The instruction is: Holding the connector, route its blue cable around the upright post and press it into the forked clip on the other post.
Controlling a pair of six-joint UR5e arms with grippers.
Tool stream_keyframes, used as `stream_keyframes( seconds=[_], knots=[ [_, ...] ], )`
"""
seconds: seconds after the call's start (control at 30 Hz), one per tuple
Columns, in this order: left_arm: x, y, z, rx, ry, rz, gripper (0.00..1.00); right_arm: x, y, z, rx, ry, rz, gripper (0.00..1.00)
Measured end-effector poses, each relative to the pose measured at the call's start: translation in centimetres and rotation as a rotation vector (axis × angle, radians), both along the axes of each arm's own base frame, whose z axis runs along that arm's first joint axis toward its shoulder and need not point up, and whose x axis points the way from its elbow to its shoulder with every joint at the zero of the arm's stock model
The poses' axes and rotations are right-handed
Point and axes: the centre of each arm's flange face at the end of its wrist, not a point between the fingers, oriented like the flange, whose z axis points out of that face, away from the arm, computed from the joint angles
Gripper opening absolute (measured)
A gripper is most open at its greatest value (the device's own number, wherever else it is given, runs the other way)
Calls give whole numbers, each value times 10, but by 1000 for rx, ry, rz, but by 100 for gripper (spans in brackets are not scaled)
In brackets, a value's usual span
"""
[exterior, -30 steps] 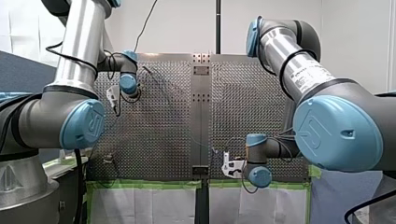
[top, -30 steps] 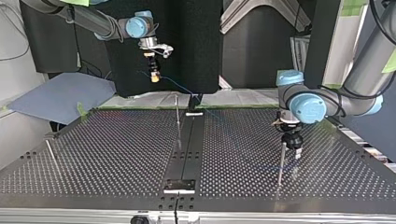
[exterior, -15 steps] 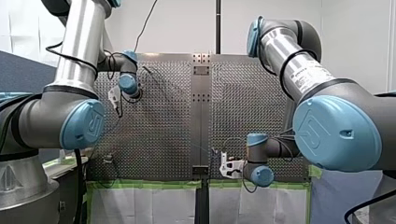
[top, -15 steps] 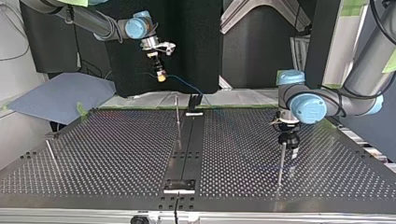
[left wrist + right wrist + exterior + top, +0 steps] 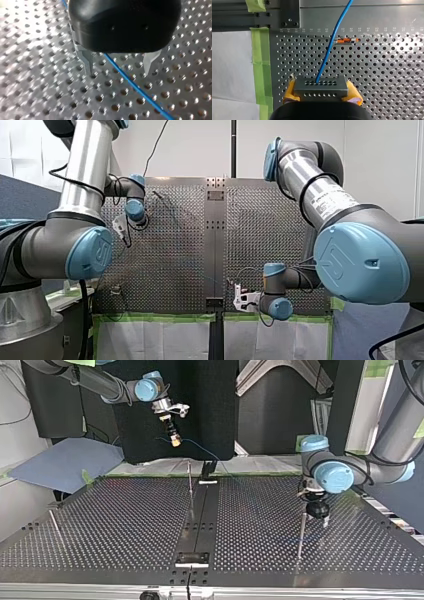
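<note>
Over the perforated table, the front view has my left gripper hanging above the far left part of the plate. My right gripper sits low at the near edge, just beside the dark centre strip and close to the green tape. Both sets of fingers are too small there for me to tell how they stand.

Across in the top view, my right gripper is raised well above the table's far edge, at the view's left of centre. The blue cable leaves it and slopes down toward the strip, passing near the top of the thin centre post; I cannot tell on which side of it. My left gripper is low over the plate at the view's right, just beside the top of the right-hand post. A third, left-hand post stands well apart from both.

Along my left wrist view, my two metal fingers are spread apart, tips near the holes, gripping nothing. The blue cable runs slantwise beneath and between them, touching neither.

Along my right wrist view, my yellow pads are clamped on either side of the dark grey connector. The blue cable rises from its top face and curves away ahead, crossing just beside a small orange and metal part on the table.
</note>
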Motion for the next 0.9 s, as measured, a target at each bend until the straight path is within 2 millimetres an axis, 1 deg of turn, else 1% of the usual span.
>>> stream_keyframes(
  seconds=[0.3,0.57,0.9],
  knots=[
    [-2,13,0,-23,-9,92,100,0,1,-1,3,9,2,0],
    [-1,18,1,1,-10,117,100,0,2,-1,3,13,3,0],
    [-6,25,-12,11,-15,147,100,2,4,-1,1,12,8,0]
  ],
)
